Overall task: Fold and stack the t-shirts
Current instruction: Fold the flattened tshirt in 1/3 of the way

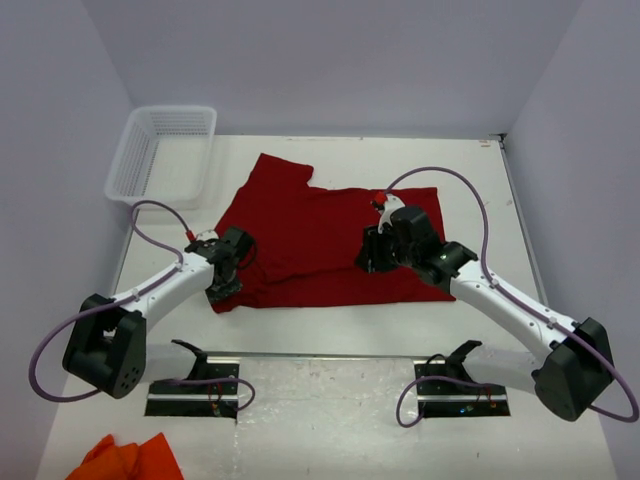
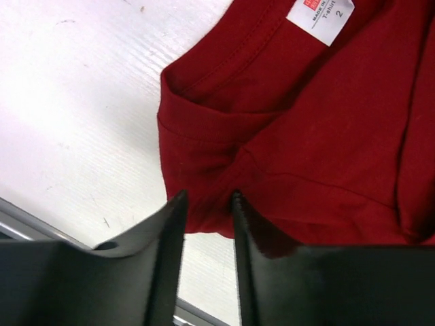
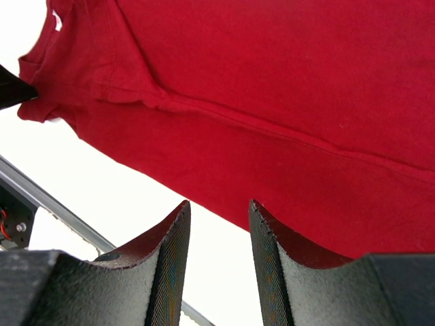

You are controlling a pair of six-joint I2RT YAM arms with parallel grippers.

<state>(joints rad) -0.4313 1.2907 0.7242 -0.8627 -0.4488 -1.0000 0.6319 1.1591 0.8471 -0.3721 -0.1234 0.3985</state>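
Both arms reach in over the t-shirt, tools parted.

The left arm stretches low from its base toward the t-shirt's near left corner. The left tool points down at the hem there, its fingers a narrow gap apart with the cloth's edge showing between the tips. The right arm angles in from the other side. Its wrist is bent down over the t-shirt's right part, and the right tool hangs well above the cloth with its fingers apart and nothing between them.
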